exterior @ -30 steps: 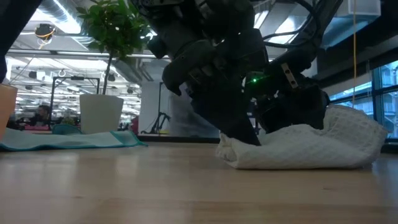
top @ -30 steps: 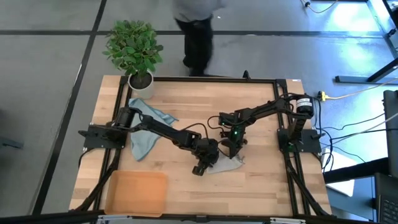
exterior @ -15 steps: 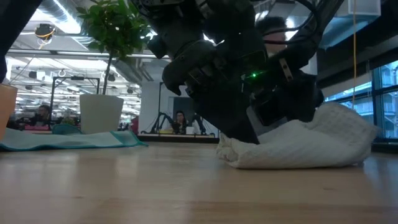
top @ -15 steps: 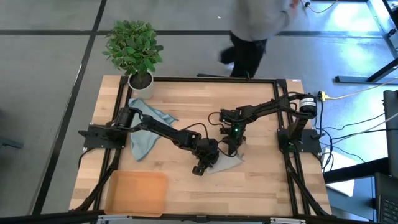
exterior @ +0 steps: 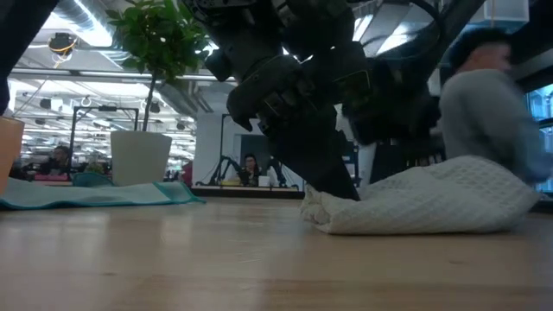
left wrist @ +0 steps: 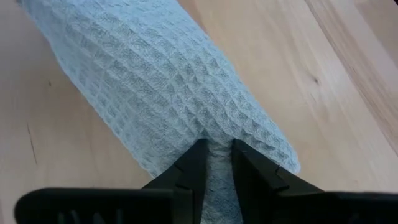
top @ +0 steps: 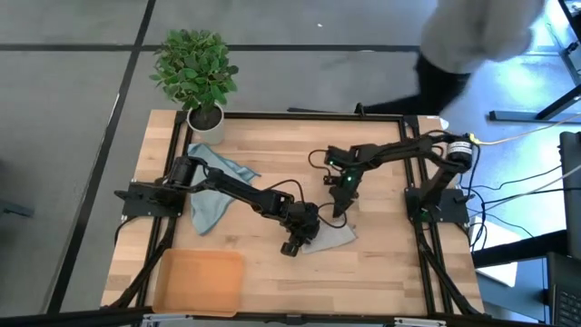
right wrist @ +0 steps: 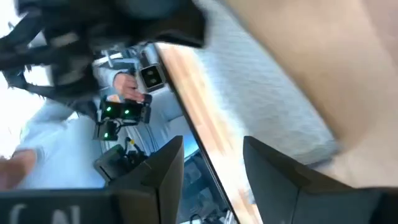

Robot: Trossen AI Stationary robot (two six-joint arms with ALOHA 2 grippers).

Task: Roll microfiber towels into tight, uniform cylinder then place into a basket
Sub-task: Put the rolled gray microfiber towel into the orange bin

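Right gripper (top: 343, 194), jaws now standing apart, has let go of the pale grey-green towel (top: 329, 235) and lifted clear of it toward the counter's far side, while the left gripper (left wrist: 215, 163) stays clamped on the near end of the half-made roll. A second ago both arms crowded over the cloth; now only the left pins it, so the roll looks loosely formed and, by this reading, still needs tightening before any move to the basket (top: 200, 282).

That basket sits at the near left corner of the counter (top: 381, 154), well apart from the towel, with bare wood between them and the left arm's own links lying across that stretch. The towel lies right of centre, near the middle from front to back, and the right half of the counter beyond it is uncluttered. The blue-teal towel (top: 214, 193) waits unrolled on the left side, just beside the white plant pot (top: 205, 120) at the far left corner. A person (top: 472, 45) passes behind the far right edge, off the counter.
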